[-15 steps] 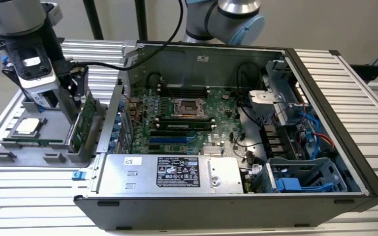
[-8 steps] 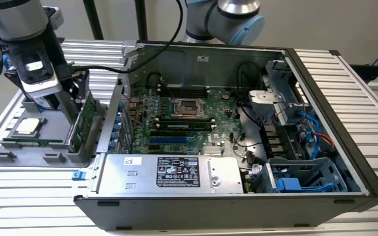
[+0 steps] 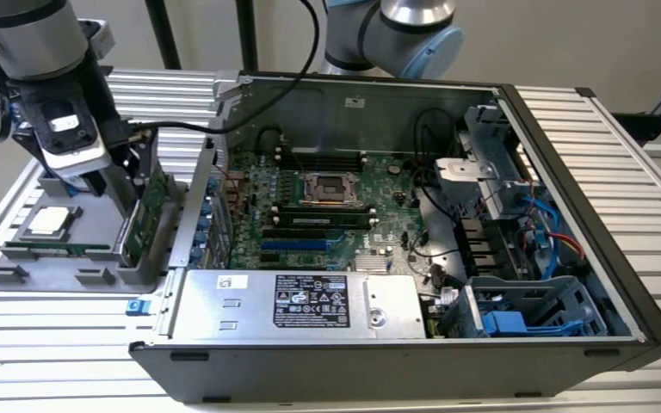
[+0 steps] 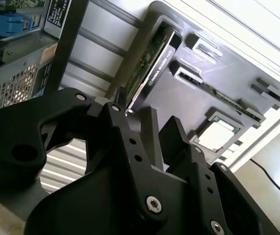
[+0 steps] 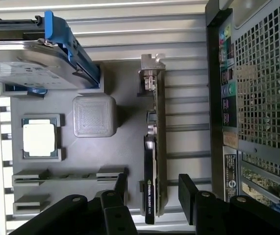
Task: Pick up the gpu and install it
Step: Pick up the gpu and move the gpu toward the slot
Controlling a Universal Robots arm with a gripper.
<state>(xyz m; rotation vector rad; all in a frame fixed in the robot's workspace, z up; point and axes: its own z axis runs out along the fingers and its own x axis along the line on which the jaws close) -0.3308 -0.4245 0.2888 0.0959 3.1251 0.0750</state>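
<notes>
The gpu (image 3: 145,222) stands on edge in a slot of the grey holder tray (image 3: 32,262), at the exterior view's left beside the open computer case (image 3: 423,335). The first wrist view shows its black shroud edge and silver end bracket, the gpu (image 5: 154,161) lying between my two black fingers. My gripper (image 5: 154,191) is open, one finger on each side of the card with a gap on both sides. In the second wrist view my gripper (image 4: 142,122) hangs just off the end of the gpu (image 4: 152,66). In the exterior view my gripper (image 3: 135,185) sits low over the card.
The tray also holds a processor chip (image 3: 49,222), a memory stick (image 4: 223,95), a grey block (image 5: 94,115) and a silver hard drive with blue rails (image 5: 32,63). The case wall (image 5: 228,98) stands close beside the card. Inside the case lie the motherboard (image 3: 307,215) and a power supply (image 3: 296,301).
</notes>
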